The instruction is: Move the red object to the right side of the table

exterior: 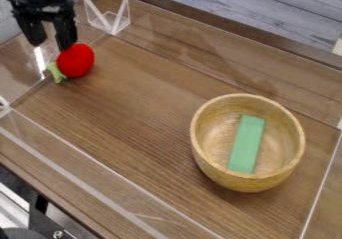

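Note:
The red object (pixel 76 59) is a small matte red fruit with a green leaf piece at its lower left, lying on the brown wooden table (pixel 147 103) near the far left corner. My black gripper (pixel 46 28) hangs just above and to the left of it, pointing down, open, with nothing between its two fingers. One finger stands right above the fruit's top edge; whether it touches cannot be told.
A wooden bowl (pixel 203 143) with a flat green block (pixel 247 143) in it stands at the right front. Low clear acrylic walls (pixel 118 19) border the tabletop, one close behind and left of the gripper.

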{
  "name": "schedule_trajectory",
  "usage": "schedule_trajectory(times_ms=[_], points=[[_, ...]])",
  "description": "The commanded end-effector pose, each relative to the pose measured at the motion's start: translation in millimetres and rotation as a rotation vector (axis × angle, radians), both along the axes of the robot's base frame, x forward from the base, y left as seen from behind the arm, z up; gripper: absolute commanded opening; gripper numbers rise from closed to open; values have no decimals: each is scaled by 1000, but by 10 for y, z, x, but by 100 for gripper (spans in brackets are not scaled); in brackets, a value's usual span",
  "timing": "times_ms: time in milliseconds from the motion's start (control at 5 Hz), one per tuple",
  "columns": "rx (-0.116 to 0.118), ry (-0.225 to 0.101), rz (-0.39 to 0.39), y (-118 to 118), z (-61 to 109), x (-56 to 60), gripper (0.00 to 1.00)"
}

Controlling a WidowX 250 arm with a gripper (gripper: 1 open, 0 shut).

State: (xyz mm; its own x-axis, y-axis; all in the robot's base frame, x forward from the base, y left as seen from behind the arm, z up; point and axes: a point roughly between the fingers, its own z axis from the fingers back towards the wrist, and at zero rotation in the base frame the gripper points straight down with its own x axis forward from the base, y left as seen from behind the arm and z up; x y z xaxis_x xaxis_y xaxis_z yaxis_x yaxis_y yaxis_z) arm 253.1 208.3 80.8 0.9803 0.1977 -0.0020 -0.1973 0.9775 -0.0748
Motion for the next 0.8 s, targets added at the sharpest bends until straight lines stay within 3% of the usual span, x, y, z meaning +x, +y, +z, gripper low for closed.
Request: schedule_trajectory(times_ms=[0, 600], points=[[9, -47, -76, 44, -23, -16, 100], [-34, -98, 102, 55, -64, -60, 100]])
